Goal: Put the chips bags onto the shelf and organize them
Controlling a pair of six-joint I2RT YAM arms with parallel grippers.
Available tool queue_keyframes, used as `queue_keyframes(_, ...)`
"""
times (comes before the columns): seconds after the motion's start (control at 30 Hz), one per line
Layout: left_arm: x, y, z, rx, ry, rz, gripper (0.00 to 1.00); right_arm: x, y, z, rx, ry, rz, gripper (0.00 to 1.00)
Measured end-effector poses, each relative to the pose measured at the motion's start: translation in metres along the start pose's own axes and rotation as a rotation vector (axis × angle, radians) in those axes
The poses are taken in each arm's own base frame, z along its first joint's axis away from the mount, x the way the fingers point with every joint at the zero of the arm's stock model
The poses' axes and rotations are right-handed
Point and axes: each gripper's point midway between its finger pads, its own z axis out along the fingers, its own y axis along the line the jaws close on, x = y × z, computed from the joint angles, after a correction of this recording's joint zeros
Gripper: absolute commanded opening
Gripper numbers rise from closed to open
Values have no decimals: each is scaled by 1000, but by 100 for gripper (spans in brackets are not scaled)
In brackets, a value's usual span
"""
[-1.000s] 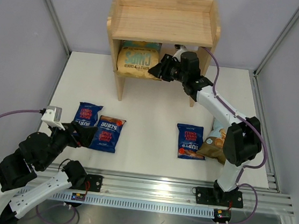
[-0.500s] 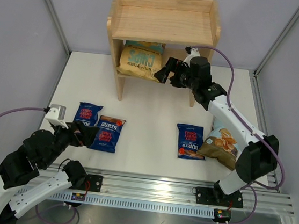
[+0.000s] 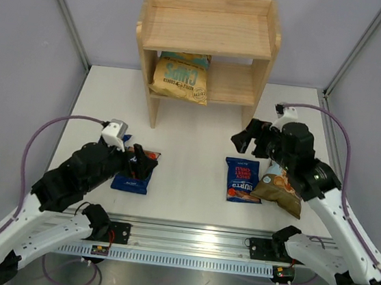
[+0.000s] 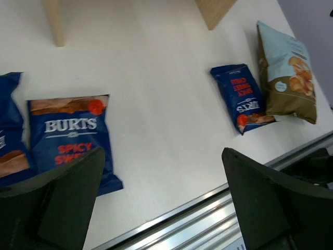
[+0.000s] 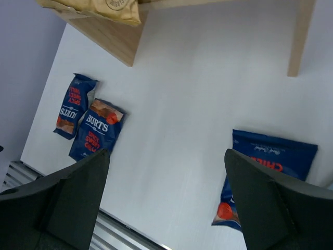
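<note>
White table point(image 3: 198, 136), grey partition walls, aluminium rail along the near edge.

1. Shelf point(image 3: 208, 48): light wood, two tiers, at the far side of the table. The right wrist view shows only two uprights and a corner of the lower tier.
2. Tan-and-teal bag point(image 3: 180, 77): on the lower tier, left half, leaning forward with its bottom edge over the tier's front. Its top is hidden under the upper tier.
3. Left Burts bag point(image 4: 10, 135): flat on the table at near left. It is cut off by the frame edge in the left wrist view and almost wholly covered by the left arm from above.
4. Middle Burts bag point(image 4: 70, 138): just beside item 3, label legible. From above part of its far half is hidden by the left arm.
5. Right Burts bag point(image 3: 242, 179): flat at near right, well apart from items 3 and 4.
6. Cassava bag point(image 4: 286, 73): touching the right edge of item 5. From above the right arm covers part of it.
7. Left gripper point(image 3: 144, 166): above the middle Burts bag, fingers point(image 4: 62, 192) spread wide, nothing between them.
8. Right gripper point(image 3: 247, 139): above bare table between shelf and right Burts bag, fingers point(image 5: 73, 192) spread wide, holding nothing.
</note>
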Motion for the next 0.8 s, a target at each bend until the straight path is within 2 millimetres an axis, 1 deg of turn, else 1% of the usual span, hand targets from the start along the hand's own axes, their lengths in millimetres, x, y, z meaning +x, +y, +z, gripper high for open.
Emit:
queue_keyframes(0.07, 3, -18, 18, 63, 31, -9, 99, 6, -9, -23, 36, -13, 7, 100)
queue_keyframes(0.13, 11, -41, 44, 140, 82, -22, 99, 9, -20, -49, 84, -40, 18, 99)
queue_keyframes(0.23, 33, -74, 82, 238, 182, -34, 99, 9, -32, -85, 131, -101, 36, 99)
queue_keyframes(0.33, 54, -109, 113, 327, 255, -28, 99, 8, -39, -122, 153, -161, 51, 99)
queue_keyframes(0.37, 64, -121, 122, 349, 294, -21, 99, 7, -39, -132, 153, -174, 54, 99)
queue_keyframes(0.4, 69, -134, 132, 372, 311, -14, 99, 7, -40, -141, 153, -184, 55, 100)
queue_keyframes(0.47, 73, -159, 151, 411, 330, -7, 99, 7, -41, -156, 160, -193, 56, 100)
queue_keyframes(0.57, 72, -200, 184, 472, 330, -14, 99, 8, -42, -173, 163, -203, 57, 100)
queue_keyframes(0.63, 72, -222, 208, 498, 334, -22, 99, 9, -42, -182, 154, -211, 57, 100)
queue_keyframes(0.73, 73, -246, 242, 520, 342, -38, 99, 14, -38, -196, 116, -227, 58, 99)
queue_keyframes(0.8, 80, -257, 265, 529, 355, -45, 99, 15, -36, -204, 89, -247, 58, 99)
